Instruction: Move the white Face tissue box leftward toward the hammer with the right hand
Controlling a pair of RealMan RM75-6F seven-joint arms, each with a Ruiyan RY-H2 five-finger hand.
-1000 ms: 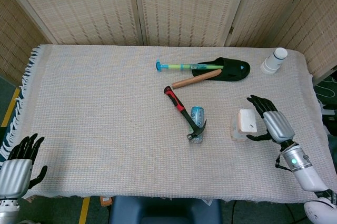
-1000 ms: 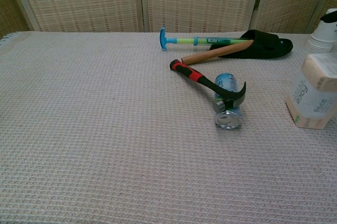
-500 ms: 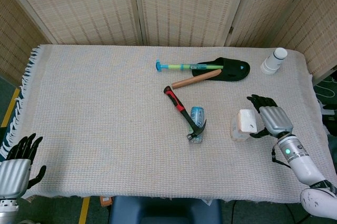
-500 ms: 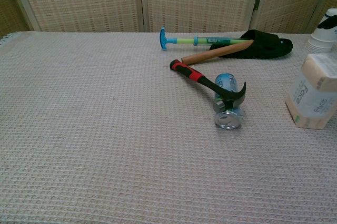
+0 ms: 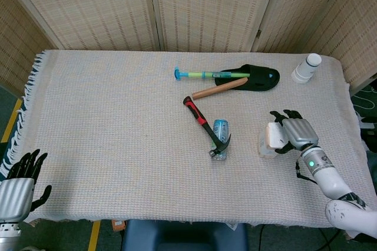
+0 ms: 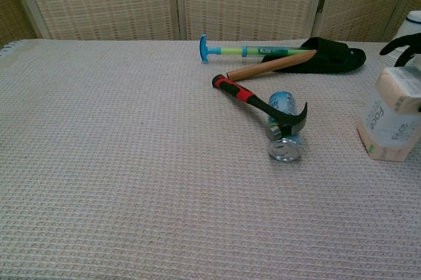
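The cloth-covered desk [image 5: 106,139] carries the white Face tissue box [image 5: 270,139] standing right of the hammer [image 5: 207,126], well apart. The right hand [image 5: 293,132] rests against the box's right side, fingers [image 6: 400,45] spread. The left hand [image 5: 19,187] hangs open off the desk's left corner.

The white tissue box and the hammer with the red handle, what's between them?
Only bare woven cloth, seen in both views, separates the white tissue box from the red-handled hammer lying across the blue can.
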